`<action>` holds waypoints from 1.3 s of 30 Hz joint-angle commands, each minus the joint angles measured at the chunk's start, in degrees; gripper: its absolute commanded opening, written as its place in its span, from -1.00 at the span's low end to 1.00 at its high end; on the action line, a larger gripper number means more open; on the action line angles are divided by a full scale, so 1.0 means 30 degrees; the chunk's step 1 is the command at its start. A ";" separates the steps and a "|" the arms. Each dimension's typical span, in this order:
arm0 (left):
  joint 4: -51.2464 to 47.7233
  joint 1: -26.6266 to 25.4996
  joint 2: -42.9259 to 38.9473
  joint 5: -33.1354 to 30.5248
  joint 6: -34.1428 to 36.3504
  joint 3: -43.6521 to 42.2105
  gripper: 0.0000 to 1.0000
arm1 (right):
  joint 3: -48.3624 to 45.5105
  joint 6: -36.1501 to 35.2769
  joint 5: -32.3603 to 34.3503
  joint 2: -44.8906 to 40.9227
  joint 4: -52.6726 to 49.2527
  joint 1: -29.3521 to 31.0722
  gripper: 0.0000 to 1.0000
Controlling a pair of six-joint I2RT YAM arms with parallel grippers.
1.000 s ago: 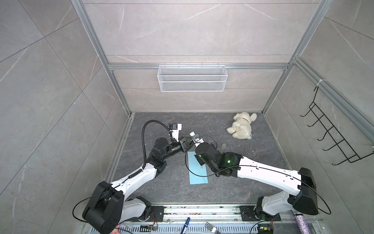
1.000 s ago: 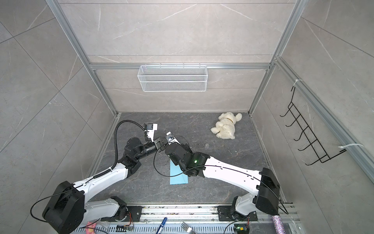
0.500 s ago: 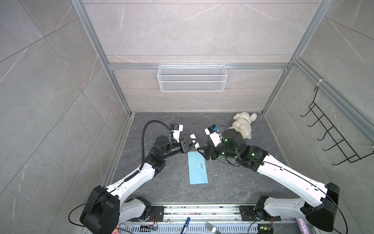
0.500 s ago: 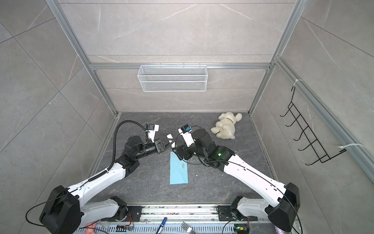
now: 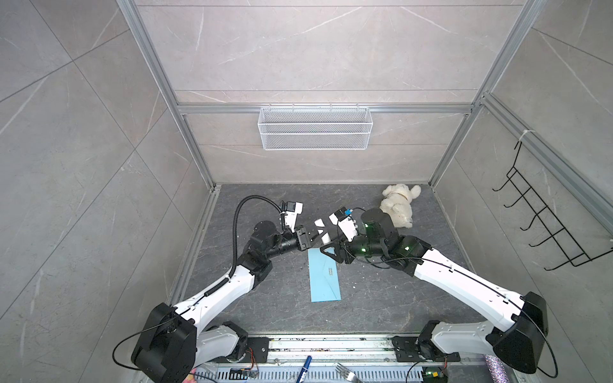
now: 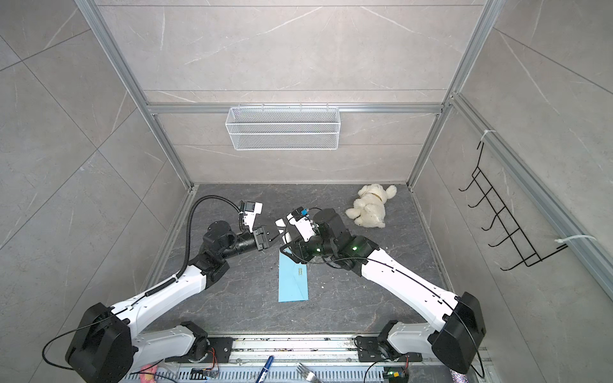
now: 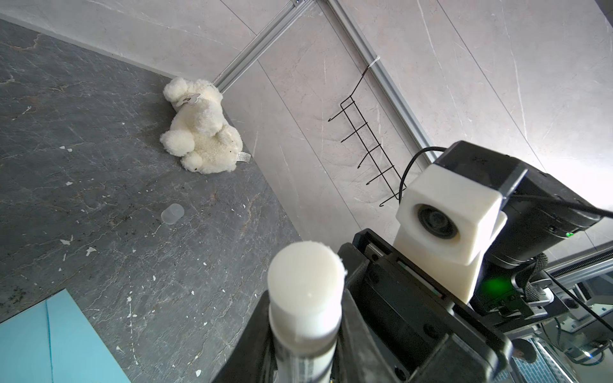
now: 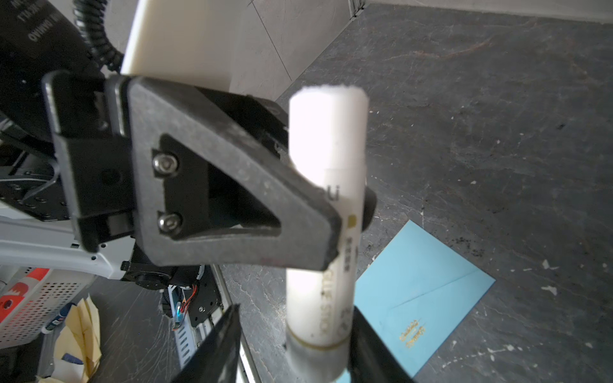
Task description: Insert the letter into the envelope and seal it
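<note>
The envelope (image 5: 325,282), light blue, lies flat on the dark desk (image 5: 381,298) with its long side running front to back and small gold print facing up, touched by neither arm. In both top views the 2 arms meet over its far end, which they partly hide. There the left pincer (image 8: 348,212) is clamped across the middle of a white glue stick (image 8: 328,132), 1 black finger on each side of the tube. The stick has no cap on, and its bare white glue end points away from the envelope. The right pincer (image 8: 295,308) stands astride the stick's base end with its jaws partly apart. In the right wrist view 1 finger sits at the tube's edge, while a clear gap shows between the other finger and the tube, so it has no firm hold. The stick hangs in the air, well clear of the envelope's paper. A small clear cap (image 7: 172,214) lies on the desk beyond the envelope, between it and a white plush toy (image 5: 399,205) that rests further back and to the right, near the corner. Past the envelope's far end a white wire basket (image 5: 315,132) hangs on the back wall. In front of its near end, a blue pen (image 5: 304,364) and a fork (image 5: 346,371) lie at the base rail.
</note>
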 commanded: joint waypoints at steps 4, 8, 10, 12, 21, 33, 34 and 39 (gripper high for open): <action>0.2176 0.0052 0.0374 0.0609 -0.0708 0.0386 -1.00 | 0.0139 0.0170 0.0083 0.0313 0.0779 0.0014 -0.50; 0.2212 0.0058 0.0389 0.0522 -0.0663 0.0239 -1.00 | 0.0266 0.0374 0.0793 0.0393 0.0765 0.0029 -0.77; 0.2115 0.0057 0.0402 0.0406 -0.0553 0.0163 -1.00 | 0.0374 0.0404 0.1498 0.0410 0.0672 0.0022 -0.85; 0.1731 0.0058 0.0364 0.0126 -0.0236 0.0119 -1.00 | 0.0529 0.0375 0.2367 0.0500 0.0367 0.0043 -0.92; -0.0106 -0.0038 0.0287 -0.1645 0.0696 -0.0128 -1.00 | 0.2299 -0.1248 1.4123 0.1420 -0.1788 0.3362 -1.00; -0.0354 -0.0036 0.0356 -0.2281 0.0803 -0.0255 -1.00 | 0.4441 -0.2822 2.7289 0.4761 -0.1683 0.7669 -1.00; -0.0348 -0.0037 0.0374 -0.2313 0.0780 -0.0282 -1.00 | 0.4607 -0.2901 2.7780 0.5025 -0.1774 0.7804 -1.00; -0.0227 -0.0036 0.0515 -0.2404 0.0773 -0.0256 -1.00 | 0.5168 -0.3110 2.8491 0.6009 -0.2181 0.8076 -1.00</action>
